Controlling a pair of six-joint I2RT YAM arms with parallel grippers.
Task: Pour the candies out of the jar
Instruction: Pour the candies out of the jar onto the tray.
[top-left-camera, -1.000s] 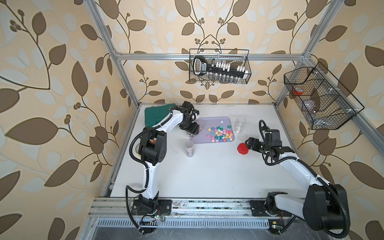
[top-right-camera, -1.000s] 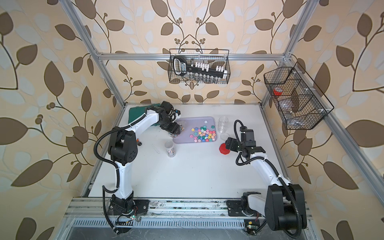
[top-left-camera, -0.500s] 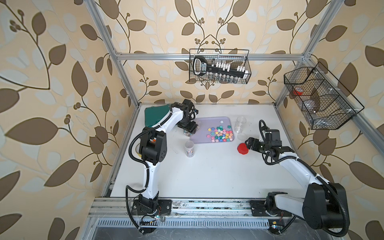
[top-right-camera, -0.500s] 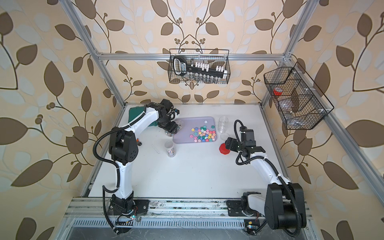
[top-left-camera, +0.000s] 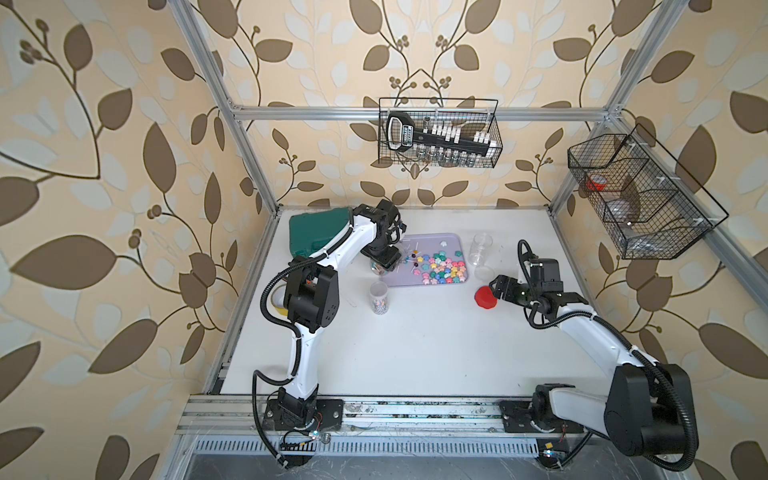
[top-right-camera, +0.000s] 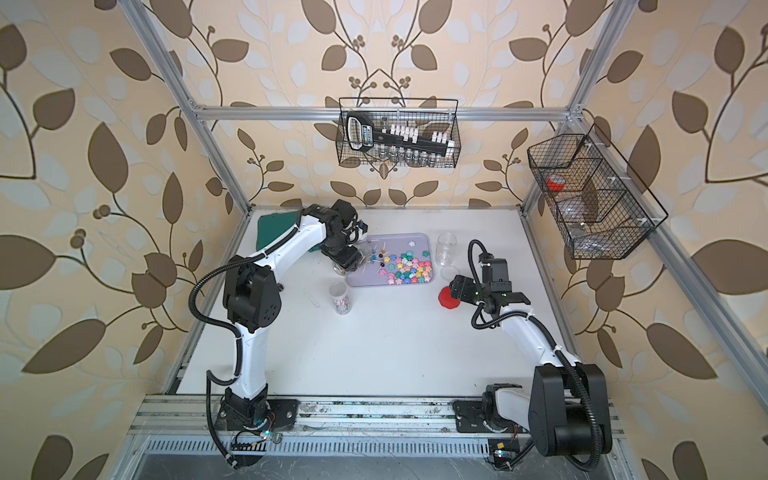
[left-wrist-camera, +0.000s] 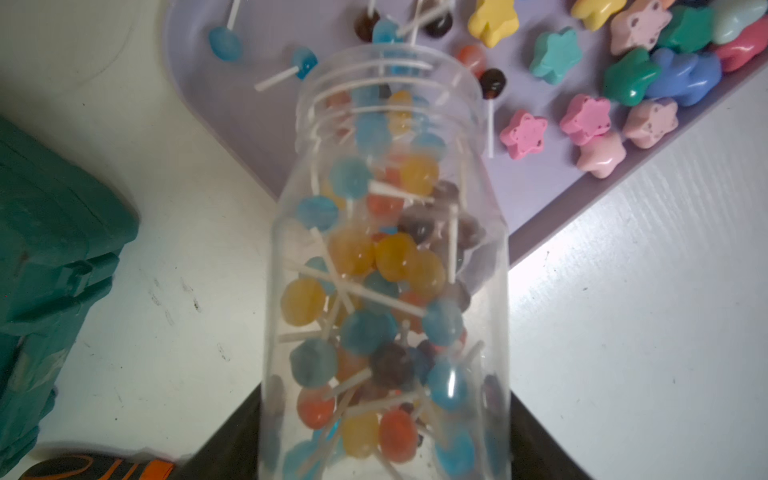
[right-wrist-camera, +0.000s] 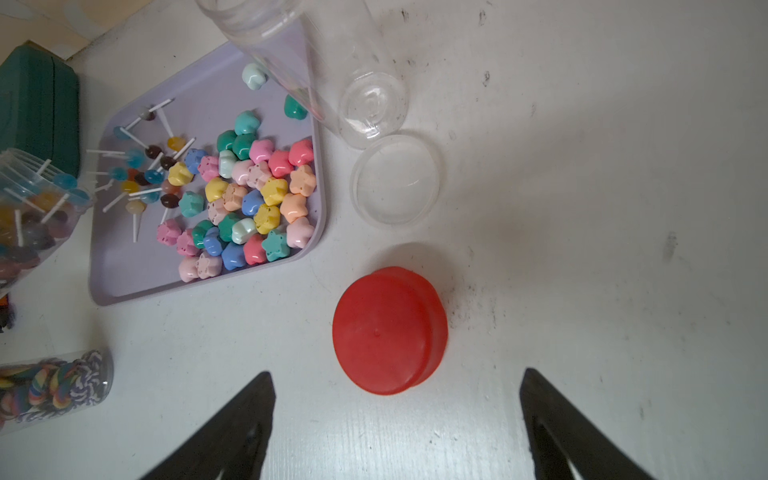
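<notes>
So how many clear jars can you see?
3: the lollipop jar, tipped over the purple tray; the empty jar, beside the tray; the swirly-candy jar, standing apart. The side basket may hide more.

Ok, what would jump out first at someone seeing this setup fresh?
Probably the bright star-shaped candies heaped on the lilac tray toward the back of the table. Next, the clear jar of lollipops, tilted mouth-first over the tray's edge in the left gripper, with some lying on the tray. A red lid lies on the table before the open right gripper.
</notes>
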